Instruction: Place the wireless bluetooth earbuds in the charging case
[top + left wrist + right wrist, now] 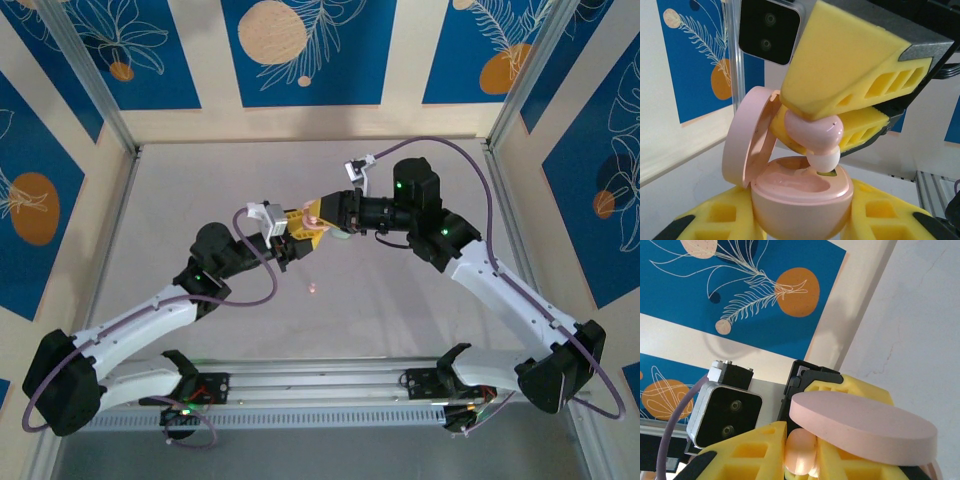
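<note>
My left gripper (800, 217) is shut on a pale pink charging case (800, 200) and holds it upright between its yellow fingers (715, 220). The case's lid (747, 135) stands open to the left. Right above the case's open wells hangs a pink earbud (812, 132) with a white tip, touching or nearly touching the rim. My right gripper (802, 452) is shut on this earbud (801, 455), and its yellow fingers (840, 65) reach in nearly level from the right. The lid (860, 427) lies edge-on beside them. Both grippers (308, 224) meet mid-table, raised off it.
A small pink speck (313, 288) lies on the grey table (200, 190) below the grippers, too small to identify. Metal frame posts (110, 120) and blue patterned walls close in the table. A rail (320, 380) runs along the near edge between the arm bases.
</note>
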`<state>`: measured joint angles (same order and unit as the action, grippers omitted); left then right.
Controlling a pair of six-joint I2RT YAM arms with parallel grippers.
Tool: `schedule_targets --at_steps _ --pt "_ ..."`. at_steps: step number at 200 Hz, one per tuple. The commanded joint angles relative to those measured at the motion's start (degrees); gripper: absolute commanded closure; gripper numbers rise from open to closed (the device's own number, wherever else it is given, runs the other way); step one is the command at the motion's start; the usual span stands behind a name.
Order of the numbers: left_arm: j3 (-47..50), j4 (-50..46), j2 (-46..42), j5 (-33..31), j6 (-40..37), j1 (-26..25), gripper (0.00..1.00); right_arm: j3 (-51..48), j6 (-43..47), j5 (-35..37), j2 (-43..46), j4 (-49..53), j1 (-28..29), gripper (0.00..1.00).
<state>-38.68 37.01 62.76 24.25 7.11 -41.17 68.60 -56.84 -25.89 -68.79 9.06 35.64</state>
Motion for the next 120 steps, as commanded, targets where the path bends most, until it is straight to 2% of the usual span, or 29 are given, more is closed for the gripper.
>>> schedule_targets --at_steps 1,120 --pt "0.07 5.54 -0.19 1.28 0.75 -0.80 0.71 1.69 3.77 2.10 -0.79 5.02 1.00 0.77" --pt "0.97 8.07 -0.01 -0.38 1.76 -1.02 0.71 6.01 11.43 12.96 -2.70 14.17 5.13 0.75"
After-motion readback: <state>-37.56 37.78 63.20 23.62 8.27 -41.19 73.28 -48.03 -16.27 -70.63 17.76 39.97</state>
